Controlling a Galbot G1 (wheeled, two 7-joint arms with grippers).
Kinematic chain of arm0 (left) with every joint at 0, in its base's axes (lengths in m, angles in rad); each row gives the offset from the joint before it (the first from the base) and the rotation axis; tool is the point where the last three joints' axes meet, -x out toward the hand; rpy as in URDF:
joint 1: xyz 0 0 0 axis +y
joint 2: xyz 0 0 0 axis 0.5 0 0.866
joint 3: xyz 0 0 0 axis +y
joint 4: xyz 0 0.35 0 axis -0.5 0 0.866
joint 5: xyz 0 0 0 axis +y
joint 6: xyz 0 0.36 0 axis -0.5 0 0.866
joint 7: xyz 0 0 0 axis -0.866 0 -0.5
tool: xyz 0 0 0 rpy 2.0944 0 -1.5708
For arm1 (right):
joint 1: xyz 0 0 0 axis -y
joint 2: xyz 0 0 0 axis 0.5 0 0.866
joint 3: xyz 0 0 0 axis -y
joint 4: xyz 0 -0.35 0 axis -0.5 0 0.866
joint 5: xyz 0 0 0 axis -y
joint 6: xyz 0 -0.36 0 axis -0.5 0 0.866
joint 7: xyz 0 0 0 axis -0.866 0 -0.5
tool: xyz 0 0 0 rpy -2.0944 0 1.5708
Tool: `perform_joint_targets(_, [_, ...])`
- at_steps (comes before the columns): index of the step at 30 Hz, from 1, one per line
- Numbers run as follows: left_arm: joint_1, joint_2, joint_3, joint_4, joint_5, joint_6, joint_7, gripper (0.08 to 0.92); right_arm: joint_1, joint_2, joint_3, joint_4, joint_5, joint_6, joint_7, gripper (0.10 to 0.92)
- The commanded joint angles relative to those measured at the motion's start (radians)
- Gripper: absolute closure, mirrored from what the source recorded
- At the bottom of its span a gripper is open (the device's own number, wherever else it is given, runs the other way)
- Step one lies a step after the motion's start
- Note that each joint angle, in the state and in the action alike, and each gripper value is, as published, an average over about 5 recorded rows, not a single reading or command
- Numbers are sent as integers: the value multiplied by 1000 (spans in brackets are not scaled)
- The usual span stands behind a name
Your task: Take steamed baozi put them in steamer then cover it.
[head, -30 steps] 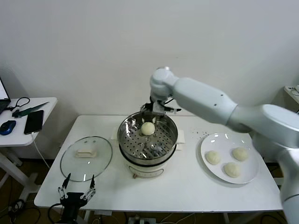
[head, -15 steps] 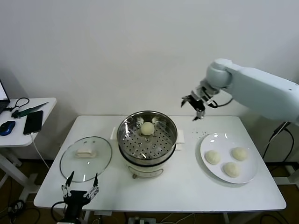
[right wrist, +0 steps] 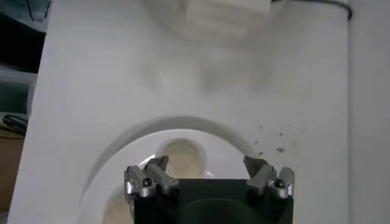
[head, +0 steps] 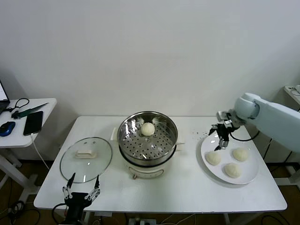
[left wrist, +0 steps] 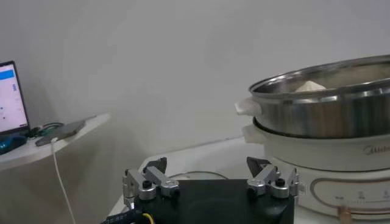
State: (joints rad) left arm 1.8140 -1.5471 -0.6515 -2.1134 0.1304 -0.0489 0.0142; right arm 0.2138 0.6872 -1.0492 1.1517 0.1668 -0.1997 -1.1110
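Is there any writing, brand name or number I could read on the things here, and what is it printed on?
No text here can be read for certain.
Cream-white base of the steamer: a faint grey brand mark near its right edge, too blurred to read.
Same base, lower front: a row of tiny control markings, too small to read.
Laptop screen on the side table: lines of content, illegible.
Cover, plate, baozi: no text visible.

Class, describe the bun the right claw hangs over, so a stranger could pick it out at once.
Find the white plate on the table's right side, beside the steamer. Three buns lie on it. Yours is the bun nearest the steamer, directly below the open right claw; the other two sit farther right.
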Motion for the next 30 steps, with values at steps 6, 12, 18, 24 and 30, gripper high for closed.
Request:
perform_joint_targets(6, [13,-2,1,2,15,-2,1,177,-253,53,237,-148,-138,-15,1,203])
perform_joint_targets(12, [18,-1,-8,8,14,-4,0,177,-258,85,242,-178,-164,-1,-7,203])
perform_joint_targets(18, [13,-4,-6,14,19,-4,-1,177,-254,111,242,-197,-168,6,-10,203])
perform_joint_targets(24, [15,-5,-6,17,21,-6,-2,177,-243,112,229,-194,-152,8,-19,290])
perform_joint_targets(30, [17,-4,-8,15,20,-6,-2,177,-230,99,220,-188,-135,10,-21,348])
